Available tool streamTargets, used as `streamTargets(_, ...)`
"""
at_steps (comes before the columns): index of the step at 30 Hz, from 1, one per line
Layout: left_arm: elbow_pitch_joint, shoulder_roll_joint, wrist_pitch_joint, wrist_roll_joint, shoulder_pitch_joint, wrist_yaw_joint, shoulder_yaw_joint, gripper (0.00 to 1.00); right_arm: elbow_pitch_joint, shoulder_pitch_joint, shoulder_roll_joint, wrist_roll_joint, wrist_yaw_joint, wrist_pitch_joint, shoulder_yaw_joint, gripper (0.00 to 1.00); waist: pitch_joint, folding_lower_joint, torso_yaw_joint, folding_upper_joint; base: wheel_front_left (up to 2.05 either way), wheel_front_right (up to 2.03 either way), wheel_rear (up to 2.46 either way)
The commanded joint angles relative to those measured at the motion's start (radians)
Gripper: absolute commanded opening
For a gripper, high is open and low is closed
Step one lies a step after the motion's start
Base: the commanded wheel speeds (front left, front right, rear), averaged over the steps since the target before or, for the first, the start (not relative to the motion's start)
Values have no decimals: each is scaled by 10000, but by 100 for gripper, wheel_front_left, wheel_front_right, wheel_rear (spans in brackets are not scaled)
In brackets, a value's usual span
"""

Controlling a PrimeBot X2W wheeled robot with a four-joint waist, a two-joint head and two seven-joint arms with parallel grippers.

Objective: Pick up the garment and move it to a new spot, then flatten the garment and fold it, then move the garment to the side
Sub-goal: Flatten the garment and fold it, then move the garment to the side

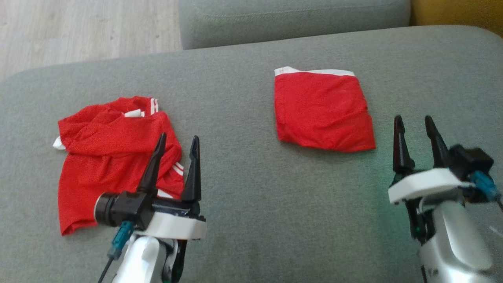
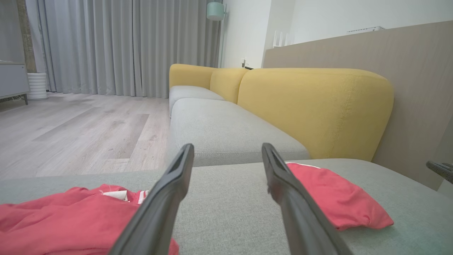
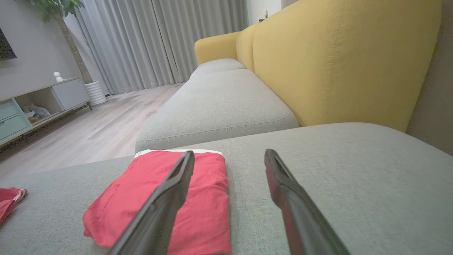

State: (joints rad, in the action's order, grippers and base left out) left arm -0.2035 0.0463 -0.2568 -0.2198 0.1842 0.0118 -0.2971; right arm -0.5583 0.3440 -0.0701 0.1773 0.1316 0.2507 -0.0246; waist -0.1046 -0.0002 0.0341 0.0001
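Head view takes in two red garments on the grey seat cushion (image 1: 243,196). The folded garment (image 1: 323,112), a neat square with a white band along its far edge, lies right of the cushion's middle. The crumpled garment (image 1: 106,157), striped white, sprawls over the cushion's left part. Two grippers hang over the cushion's near side, each with jaws spread and nothing between them. The left gripper (image 1: 178,137) is above the crumpled garment's near-right edge, and the right gripper (image 1: 413,118) is near the cushion's right end. Bare cushion separates the garments. A yellow backrest (image 3: 336,63) stands beyond the cushion's far-right edge, and wooden floor (image 1: 78,27) lies beyond its far-left edge.
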Motion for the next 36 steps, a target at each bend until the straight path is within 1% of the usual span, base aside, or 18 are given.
streamTargets(1, 274, 39, -49, -68, 128, 92, 400, 100, 591, -42, 138, -138, -9, 109, 147, 100, 140, 2, 137, -1, 0, 0, 0)
streamTargets(6, 101, 39, -49, -79, -161, 52, 581, 100, 1313, -991, 193, -118, -9, 110, 112, 100, 223, 2, 279, -1, 0, 0, 0)
streamTargets(8, 62, 39, -49, -105, -228, 63, 642, 100, 1386, -1143, 195, -16, -9, 110, 211, 100, 274, 2, 343, -1, 0, 0, 0)
streamTargets(15, 69, 39, -49, -146, -246, 74, 591, 100, 1413, -1197, 197, 118, -9, -50, 377, 100, 245, 2, 403, -1, 0, 0, 0)
streamTargets(22, 99, 39, -49, -55, 101, -17, 371, 100, 1412, -713, 197, 198, -9, -299, 292, 100, -385, 2, 115, -1, 0, 0, 0)
streamTargets(26, 97, 39, -49, 28, 378, -62, 298, 100, 1087, 70, 198, -187, -9, -776, 100, 100, -919, 2, -176, -1, 0, 0, 0)
streamTargets(29, 53, 39, -49, 47, 580, -103, 211, 100, 620, 740, 198, -320, -9, -1151, -30, 100, -1253, 2, -436, -1, 0, 0, 0)
streamTargets(34, 36, 39, -49, 65, 871, -101, 95, 100, -562, 1960, 198, 171, -9, -1995, -477, 100, -1820, 2, -785, -1, 0, 0, 0)
streamTargets(36, 6, 39, -49, 65, 946, -121, 28, 100, -1115, 2345, 195, 146, -9, -2323, -714, 100, -1961, 2, -913, -1, 0, 0, 0)
